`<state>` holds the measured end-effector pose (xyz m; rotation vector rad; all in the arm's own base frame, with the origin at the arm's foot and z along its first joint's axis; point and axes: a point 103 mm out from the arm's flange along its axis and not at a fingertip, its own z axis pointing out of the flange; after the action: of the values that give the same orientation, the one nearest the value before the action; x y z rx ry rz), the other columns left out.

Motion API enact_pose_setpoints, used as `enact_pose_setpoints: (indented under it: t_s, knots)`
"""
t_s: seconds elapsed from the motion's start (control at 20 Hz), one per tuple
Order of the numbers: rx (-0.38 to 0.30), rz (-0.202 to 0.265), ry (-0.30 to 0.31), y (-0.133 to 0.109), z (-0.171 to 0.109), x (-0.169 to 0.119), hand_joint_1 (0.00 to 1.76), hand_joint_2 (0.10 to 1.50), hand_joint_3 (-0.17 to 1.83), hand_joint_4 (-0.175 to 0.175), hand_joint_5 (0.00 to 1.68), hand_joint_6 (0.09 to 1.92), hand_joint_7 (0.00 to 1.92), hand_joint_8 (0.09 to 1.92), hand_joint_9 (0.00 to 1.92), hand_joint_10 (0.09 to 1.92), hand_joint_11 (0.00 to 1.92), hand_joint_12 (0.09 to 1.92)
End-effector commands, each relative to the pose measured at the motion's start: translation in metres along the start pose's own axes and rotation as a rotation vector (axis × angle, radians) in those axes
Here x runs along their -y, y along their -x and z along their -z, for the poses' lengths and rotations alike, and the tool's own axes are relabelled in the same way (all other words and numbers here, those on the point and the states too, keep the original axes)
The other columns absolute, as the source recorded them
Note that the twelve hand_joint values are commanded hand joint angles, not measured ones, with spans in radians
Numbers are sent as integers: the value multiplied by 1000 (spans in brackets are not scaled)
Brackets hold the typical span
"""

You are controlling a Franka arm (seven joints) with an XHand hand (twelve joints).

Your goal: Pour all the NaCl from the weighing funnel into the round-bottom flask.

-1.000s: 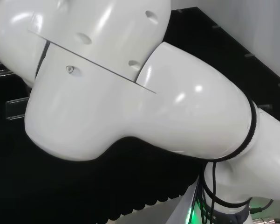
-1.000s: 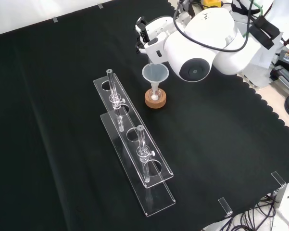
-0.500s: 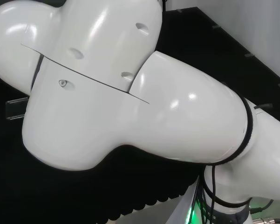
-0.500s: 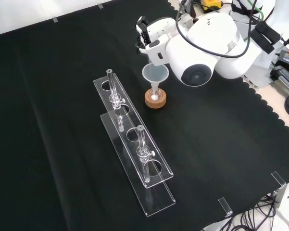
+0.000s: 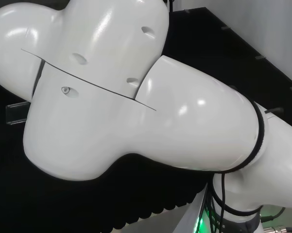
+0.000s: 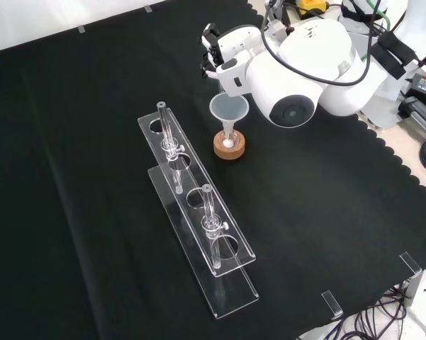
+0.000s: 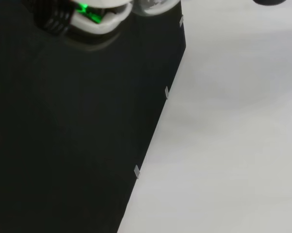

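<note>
Front view: funnel (image 6: 229,111) upright, wide mouth up, stem straight down into neck of flask (image 6: 230,141); long axis vertical. Flask seated on cork ring (image 6: 230,148), far-middle of black cloth (image 6: 85,142). White powder visible low in flask at ring level. Funnel bowl looks clear; contents hard to tell.

Hand (image 6: 223,57) just beyond funnel, up and slightly left of its rim, apart from it as far as visible. Black and white parts showing at arm's end, fingers mostly hidden behind white link; can't tell whether spread, curled or pinching anything. Big white arm link (image 6: 308,64) with round grey cap immediately right of hand.

Left of and nearer than flask: clear two-tier rack (image 6: 198,227) running diagonally from far left to near right, round holes in top plate. Two upright clear tubes in it, one at far end (image 6: 167,138), one toward middle (image 6: 210,212), both vertical.

Head view: white arm links (image 5: 136,97) across most of frame, black cloth at edges, green light low right.

Wrist view: black cloth edge (image 7: 155,116) running diagonally against pale floor (image 7: 233,121), small clear clips along edge, green-lit base (image 7: 90,14) blurred at one border.

Front view alone gives funnel, flask and rack layout.
</note>
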<state>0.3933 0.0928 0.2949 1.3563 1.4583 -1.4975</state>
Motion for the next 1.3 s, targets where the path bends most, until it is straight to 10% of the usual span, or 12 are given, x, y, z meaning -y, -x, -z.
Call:
enact_pose_setpoints:
  t_s: [0.05,0.85,1.3]
  knots:
    - [-17,1,0,0,-3,0,1123,765,410,175,1341,457,1480,189,1632,87,1408,617]
    - [-297,39,50,5,-21,-5,1122,767,407,175,1339,459,1479,187,1632,87,1408,618]
    - [-618,83,54,13,-43,-14,1122,768,406,175,1338,460,1479,186,1631,87,1408,618]
